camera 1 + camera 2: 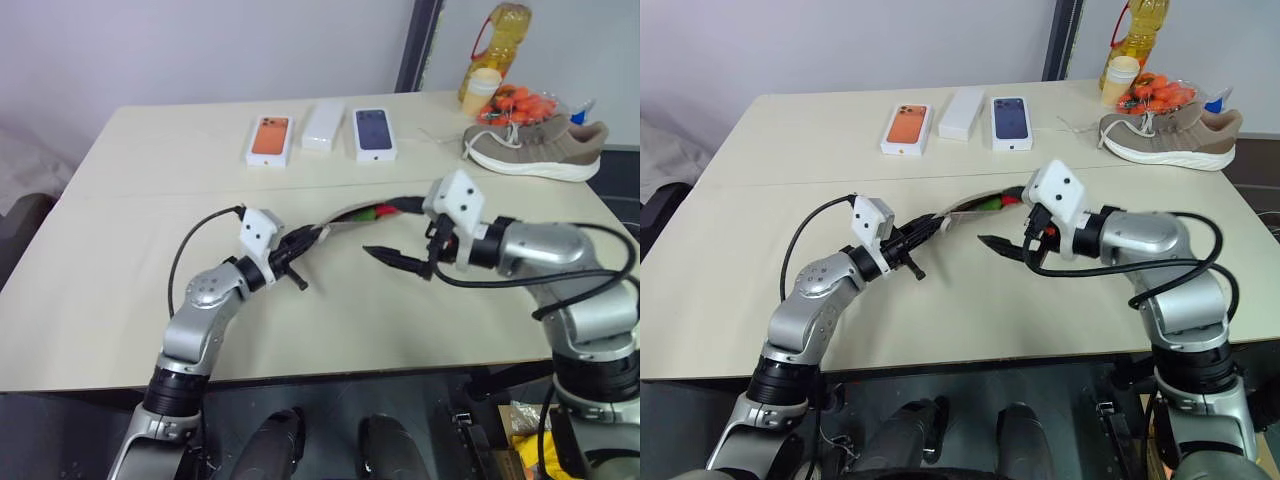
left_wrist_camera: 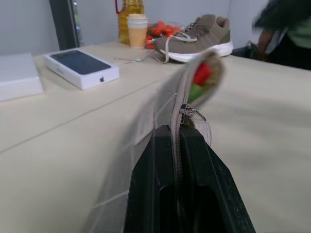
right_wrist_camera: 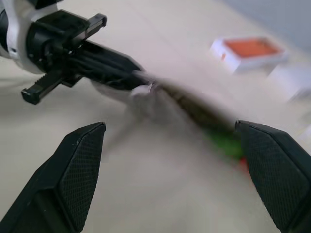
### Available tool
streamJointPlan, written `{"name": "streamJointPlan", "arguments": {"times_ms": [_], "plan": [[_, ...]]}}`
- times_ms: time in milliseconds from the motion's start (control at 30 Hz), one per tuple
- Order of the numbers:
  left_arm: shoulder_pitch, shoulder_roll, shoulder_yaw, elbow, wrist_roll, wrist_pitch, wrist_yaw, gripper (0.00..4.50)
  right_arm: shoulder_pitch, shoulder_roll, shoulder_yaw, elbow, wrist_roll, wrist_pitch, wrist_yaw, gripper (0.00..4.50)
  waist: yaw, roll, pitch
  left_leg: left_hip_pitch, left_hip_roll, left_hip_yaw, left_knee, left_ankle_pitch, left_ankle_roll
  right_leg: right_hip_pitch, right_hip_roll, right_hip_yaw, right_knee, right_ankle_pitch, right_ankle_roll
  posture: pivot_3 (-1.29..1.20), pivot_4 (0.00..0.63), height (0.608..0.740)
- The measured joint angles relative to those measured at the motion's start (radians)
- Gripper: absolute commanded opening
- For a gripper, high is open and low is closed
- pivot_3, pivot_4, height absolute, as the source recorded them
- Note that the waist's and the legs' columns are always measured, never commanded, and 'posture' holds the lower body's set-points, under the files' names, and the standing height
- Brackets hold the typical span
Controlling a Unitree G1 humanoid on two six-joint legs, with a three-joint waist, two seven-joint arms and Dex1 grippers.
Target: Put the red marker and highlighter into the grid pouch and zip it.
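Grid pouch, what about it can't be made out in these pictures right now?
- The red marker and highlighter: just red and green patches at the pouch mouth; the fabric hides their bodies.
- The gripped end of the pouch: covered by the left tool.

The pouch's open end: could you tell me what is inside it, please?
Inside the pouch, something red and something green show at the mouth; their bodies are hidden by the fabric.
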Motion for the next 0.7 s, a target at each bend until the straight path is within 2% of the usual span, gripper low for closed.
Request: {"name": "streamJointPlan", "arguments": {"times_ms": [167, 267, 367, 600, 700], "plan": [[-0.050, -0.048, 0.005, 0.031, -0.033, 0.044, 0.009, 0.00, 0.015, 0.174, 0.065, 0.027, 0.001, 0.078, -0.177, 4.43, 0.000, 0.000, 0.000, 0.000, 0.000, 0.000, 0.000, 0.000, 0.000, 0.000, 0.000, 0.000, 0.000, 0.000, 0.000, 0.00, 0.150, 0.740], [-0.050, -0.058, 0.011, 0.032, -0.056, 0.068, 0.011, 0.00, 0.002, 0.209, 0.090, 0.057, -0.003, 0.085, -0.246, 4.43, 0.000, 0.000, 0.000, 0.000, 0.000, 0.000, 0.000, 0.000, 0.000, 0.000, 0.000, 0.000, 0.000, 0.000, 0.000, 0.00, 0.150, 0.740], [-0.049, -0.060, 0.010, 0.030, -0.062, 0.084, 0.009, 0.00, -0.016, 0.235, 0.104, 0.088, -0.010, 0.079, -0.290, 3.64, 0.000, 0.000, 0.000, 0.000, 0.000, 0.000, 0.001, 0.000, 0.000, 0.000, 0.001, 0.000, 0.000, 0.000, 0.000, 0.00, 0.150, 0.740], [-0.040, -0.060, 0.010, 0.016, -0.077, 0.091, 0.015, 0.00, -0.018, 0.242, 0.119, 0.116, -0.005, 0.077, -0.328, 0.03, -0.001, 0.000, 0.000, 0.000, 0.000, 0.000, 0.000, 0.000, 0.000, 0.000, 0.001, 0.000, 0.000, 0.000, 0.000, 0.00, 0.150, 0.740], [-0.039, -0.059, 0.011, 0.013, -0.078, 0.092, 0.017, 0.00, -0.027, 0.238, 0.119, 0.117, 0.001, 0.076, -0.330, 0.03, -0.001, 0.000, 0.000, 0.000, 0.000, 0.000, 0.000, 0.000, 0.000, 0.000, 0.001, 0.000, 0.000, 0.000, 0.000, 0.00, 0.150, 0.740]]}}
